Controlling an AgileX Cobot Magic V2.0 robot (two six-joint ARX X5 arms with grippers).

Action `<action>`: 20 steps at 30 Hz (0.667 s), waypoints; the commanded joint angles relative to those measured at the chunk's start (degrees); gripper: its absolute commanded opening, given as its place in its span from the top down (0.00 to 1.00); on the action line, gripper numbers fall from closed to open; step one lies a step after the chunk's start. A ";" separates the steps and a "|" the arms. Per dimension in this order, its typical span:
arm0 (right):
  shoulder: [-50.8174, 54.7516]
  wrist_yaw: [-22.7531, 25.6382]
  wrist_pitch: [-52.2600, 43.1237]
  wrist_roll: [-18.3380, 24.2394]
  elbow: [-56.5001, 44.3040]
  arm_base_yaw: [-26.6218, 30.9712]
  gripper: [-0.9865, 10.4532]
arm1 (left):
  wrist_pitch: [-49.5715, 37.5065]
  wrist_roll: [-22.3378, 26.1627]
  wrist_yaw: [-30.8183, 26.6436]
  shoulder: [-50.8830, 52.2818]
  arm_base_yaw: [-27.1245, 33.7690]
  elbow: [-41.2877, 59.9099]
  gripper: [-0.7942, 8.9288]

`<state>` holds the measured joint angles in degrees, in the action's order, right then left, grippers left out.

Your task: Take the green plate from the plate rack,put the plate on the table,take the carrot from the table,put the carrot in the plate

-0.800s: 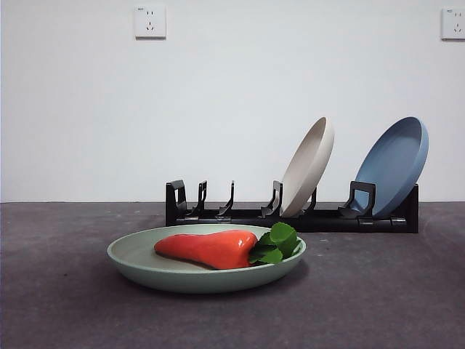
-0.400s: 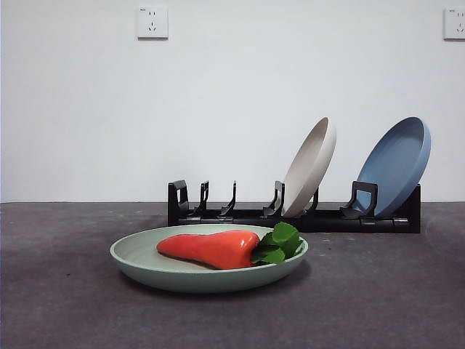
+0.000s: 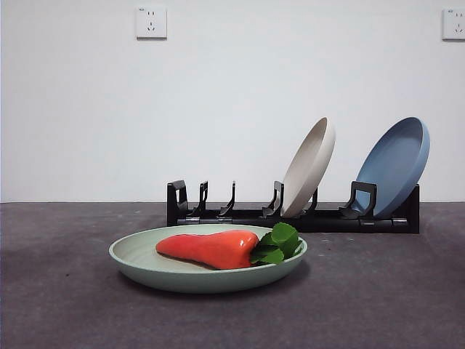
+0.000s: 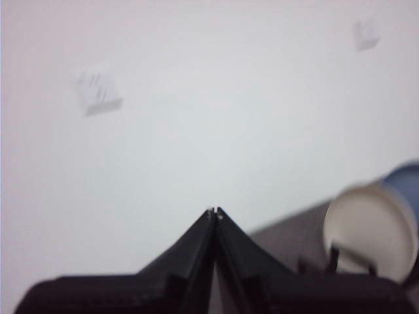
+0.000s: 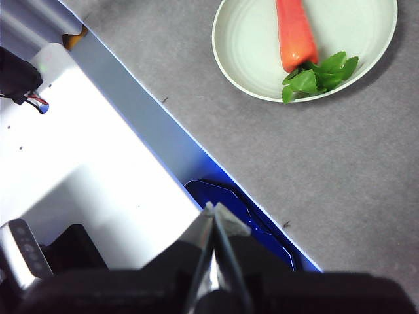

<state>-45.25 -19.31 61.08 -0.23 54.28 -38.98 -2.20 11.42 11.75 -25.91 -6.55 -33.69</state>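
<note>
Your left gripper is raised, facing the wall, jaws clenched empty. Your right gripper hangs high beyond the table edge, likewise closed. The carrot lies in the green plate.

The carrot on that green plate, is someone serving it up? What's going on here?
Nothing is being handled right now. The carrot lies in the green plate, which sits flat on the table in front of the plate rack. A beige plate and a blue plate lean in the rack. The left gripper and right gripper are both shut, empty and away from the plate, so the job looks finished.
</note>
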 commanded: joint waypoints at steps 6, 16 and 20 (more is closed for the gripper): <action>0.02 0.15 -0.15 -0.31 -0.17 -0.09 0.91 | 5.73 0.37 0.37 12.31 8.55 16.13 0.92; 0.02 0.15 -0.15 -0.31 -0.17 -0.09 0.91 | 6.99 -1.09 0.28 20.83 11.15 29.38 0.92; 0.02 0.15 -0.15 -0.31 -0.17 -0.09 0.91 | 6.80 -3.91 0.33 22.16 11.15 33.00 0.92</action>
<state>-45.25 -19.31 61.08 -0.25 54.28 -38.98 5.10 9.30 11.77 -4.08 4.40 -1.45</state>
